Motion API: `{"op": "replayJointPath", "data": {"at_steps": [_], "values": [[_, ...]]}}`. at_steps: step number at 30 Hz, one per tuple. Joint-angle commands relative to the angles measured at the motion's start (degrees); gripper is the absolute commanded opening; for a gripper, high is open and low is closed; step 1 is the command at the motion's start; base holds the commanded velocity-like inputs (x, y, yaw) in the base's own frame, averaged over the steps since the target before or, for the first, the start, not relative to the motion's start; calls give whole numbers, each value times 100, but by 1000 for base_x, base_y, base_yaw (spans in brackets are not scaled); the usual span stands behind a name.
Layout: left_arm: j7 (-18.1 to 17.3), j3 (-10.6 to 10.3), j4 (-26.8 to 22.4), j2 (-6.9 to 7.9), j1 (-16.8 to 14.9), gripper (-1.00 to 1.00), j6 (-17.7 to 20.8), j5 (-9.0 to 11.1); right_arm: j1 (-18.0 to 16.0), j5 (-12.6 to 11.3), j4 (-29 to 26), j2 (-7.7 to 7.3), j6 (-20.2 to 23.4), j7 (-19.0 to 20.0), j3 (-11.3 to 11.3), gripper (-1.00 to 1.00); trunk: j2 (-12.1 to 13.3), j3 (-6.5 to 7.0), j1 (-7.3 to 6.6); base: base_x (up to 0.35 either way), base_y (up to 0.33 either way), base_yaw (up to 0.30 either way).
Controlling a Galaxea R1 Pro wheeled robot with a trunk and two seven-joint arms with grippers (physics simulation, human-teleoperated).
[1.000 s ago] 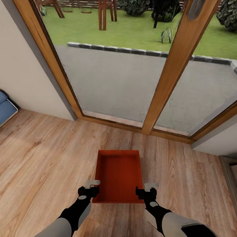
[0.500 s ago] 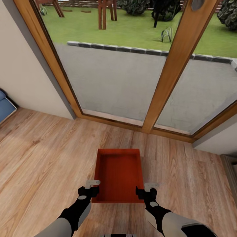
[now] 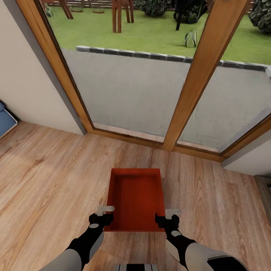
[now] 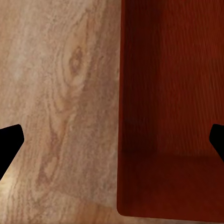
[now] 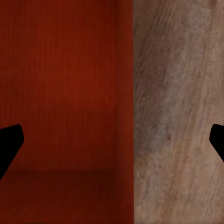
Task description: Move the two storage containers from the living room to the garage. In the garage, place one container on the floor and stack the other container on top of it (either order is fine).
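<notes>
Head view, storage container [image 3: 136, 198] on wood floor [image 3: 49, 177], both grippers' fingers [image 4: 10, 142] apart astride its walls.

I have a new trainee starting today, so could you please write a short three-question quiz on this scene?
1. True or false: the storage container is empty.
2. On which surface does it lie: A) concrete, B) wood-plank floor, C) grass?
3. How do the left gripper and right gripper stand relative to the container's side walls?

Key:
1. True.
2. B.
3. Both are open; each straddles one long side wall near the container's near end, one finger inside and one outside.
</notes>
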Motion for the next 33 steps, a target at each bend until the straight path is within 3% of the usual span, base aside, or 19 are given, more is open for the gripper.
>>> {"op": "replayJointPath", "data": {"at_steps": [1, 17, 33], "values": [[43, -48, -2, 4, -2, 100, 3, 35, -4, 3, 7, 2, -8, -38, 41, 100, -43, -21, 22, 0, 0, 0], [43, -47, -15, 6, -2, 100, 2, 41, -4, 3, 1, 2, -8, -38, 34, 100, -685, -309, 373, 0, 0, 0], [43, -40, -90, 14, -2, 100, -7, 41, -4, 5, -451, -8, -41, -38, 41, 100, -1326, -596, 725, 0, 0, 0]]}}
